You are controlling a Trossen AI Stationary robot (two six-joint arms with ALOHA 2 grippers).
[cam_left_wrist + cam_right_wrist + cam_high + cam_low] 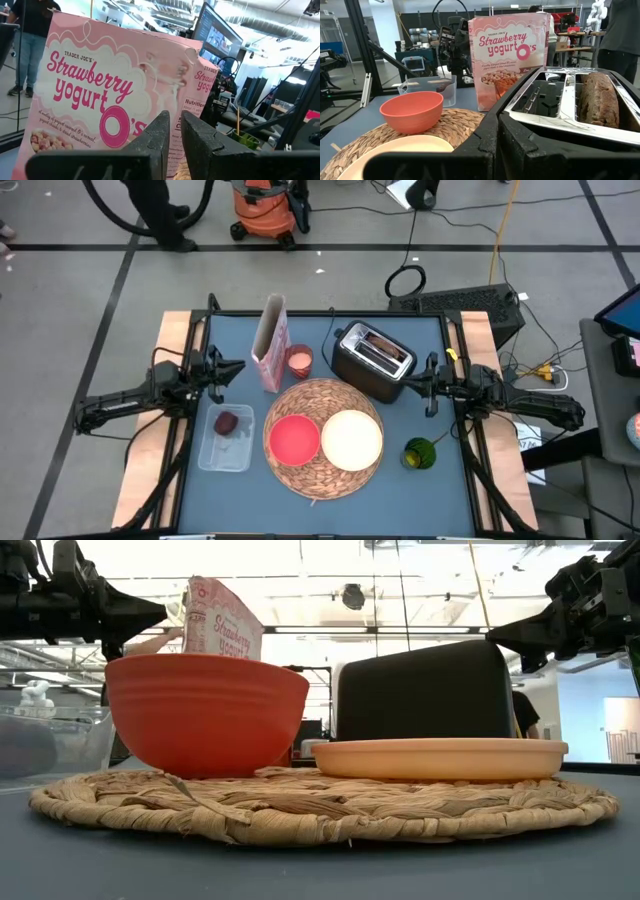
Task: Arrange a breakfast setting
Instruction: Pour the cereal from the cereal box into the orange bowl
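The round woven mat [322, 465] lies at the table's near middle. On it rest the red bowl [293, 438] on the left and the cream plate [351, 439] on the right. The dark red fruit [226, 423] lies in a clear tub [222, 452] left of the mat. The browned toast [600, 102] stands in a slot of the black toaster [373, 361]. A slim gold spoon handle [238, 120] sticks up out of a green cup [419, 454]. My left gripper [240, 369] hovers level at the left, its fingers a narrow slit apart and holding nothing. My right gripper [408, 387] hovers shut beside the toaster.
A pink cereal box [271, 343] stands upright behind the mat, right in front of my left gripper, with a small pink cup [299, 361] next to it. Bare table shows along the near edge and near the left and right edges.
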